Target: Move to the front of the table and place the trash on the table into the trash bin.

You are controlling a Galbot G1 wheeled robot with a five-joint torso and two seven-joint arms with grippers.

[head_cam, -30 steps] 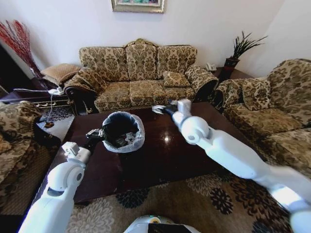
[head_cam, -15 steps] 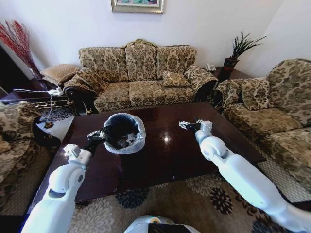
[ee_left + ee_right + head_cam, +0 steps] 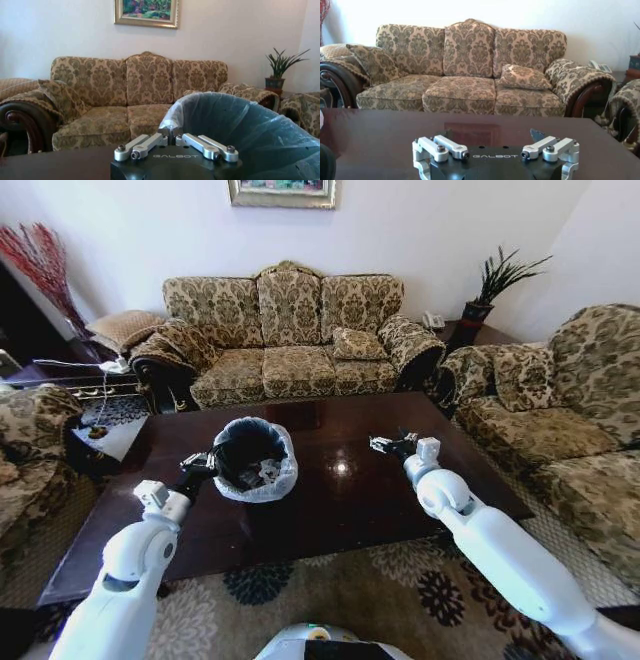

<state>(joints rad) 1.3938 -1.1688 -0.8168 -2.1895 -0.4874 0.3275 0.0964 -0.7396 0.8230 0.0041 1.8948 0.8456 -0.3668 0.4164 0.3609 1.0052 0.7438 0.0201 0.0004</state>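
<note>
Left claw (image 3: 205,464) clenched on trash bin (image 3: 256,459) rim, right claw (image 3: 385,445) apparently released above table (image 3: 340,510)

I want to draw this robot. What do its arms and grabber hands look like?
Both arms are smooth, glossy white, with rounded, bulgy joints. The left gripper and the right gripper are black at the end, with shiny silver metal links and small bolts. Each black base has GALBOT written in pale letters.

- A three-seat sofa in gold-and-brown damask fabric (image 3: 290,330) stands against the plain white wall (image 3: 130,230).
- A gilt-framed painting (image 3: 283,191) hangs above it.
- A matching damask armchair (image 3: 560,395) sits to the right.
- A green potted plant (image 3: 490,285) occupies the corner.
- A beige floral-patterned rug (image 3: 400,575) covers the floor.
</note>
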